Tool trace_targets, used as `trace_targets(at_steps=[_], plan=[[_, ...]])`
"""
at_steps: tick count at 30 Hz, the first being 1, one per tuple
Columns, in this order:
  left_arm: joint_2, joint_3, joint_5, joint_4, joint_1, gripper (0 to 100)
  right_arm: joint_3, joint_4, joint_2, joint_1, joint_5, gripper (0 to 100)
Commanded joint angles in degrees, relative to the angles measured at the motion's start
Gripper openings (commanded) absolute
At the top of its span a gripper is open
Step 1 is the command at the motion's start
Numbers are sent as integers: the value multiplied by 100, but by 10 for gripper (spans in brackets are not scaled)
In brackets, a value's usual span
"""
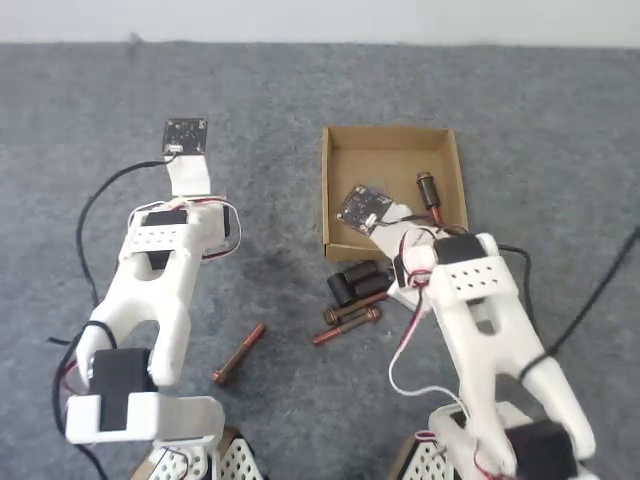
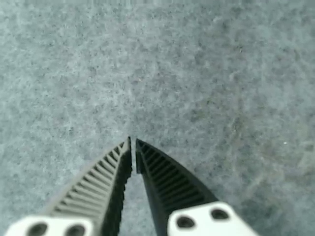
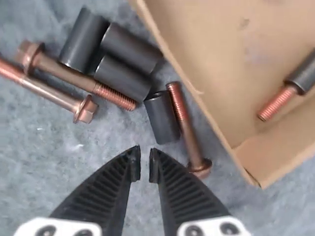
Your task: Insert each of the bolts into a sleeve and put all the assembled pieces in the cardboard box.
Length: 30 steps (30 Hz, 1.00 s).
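The right gripper (image 3: 142, 164) hangs low over the grey worktop (image 3: 59, 147), its jaws drawn almost together on nothing. Just past its tips lie one dark sleeve (image 3: 162, 118) and, touching its side, a copper bolt (image 3: 183, 120). Their long axes are nearly parallel and run away from the gripper, with the bolt's head at the near end. That pairing looks like what the next grasp turns on, and this arm is plainly the nearer one.

Beyond them three more sleeves (image 3: 123, 78) are bunched together, with two bolts (image 3: 64, 73) alongside. Right beside them is the cardboard box (image 3: 197, 49), holding one assembled piece (image 3: 290, 93).

The left gripper (image 2: 133, 145), clenched and empty, is over bare worktop. A lone bolt (image 1: 238, 353) lies beside that arm.
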Motion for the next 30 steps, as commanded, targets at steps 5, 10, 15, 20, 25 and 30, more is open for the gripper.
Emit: trace_targets(at_steps=[5, 10, 15, 20, 25, 30], plan=[[-62, -277, -53, -132, -26, 13, -510, -277, 927, -57, 185, 88], [-62, -277, -53, -132, -18, 13, -870, -295, 1622, -40, 387, 95], [-62, -277, -53, -132, -18, 13, -1231, -286, 2018, -40, 413, 127], [-62, -277, -53, -132, -18, 13, -1398, -268, 2026, -110, 413, 128], [-62, -277, -53, -132, -18, 13, -1407, -391, 2088, -145, 422, 130], [-62, -277, -53, -132, -18, 13, -1389, -576, 2264, -127, 422, 130]])
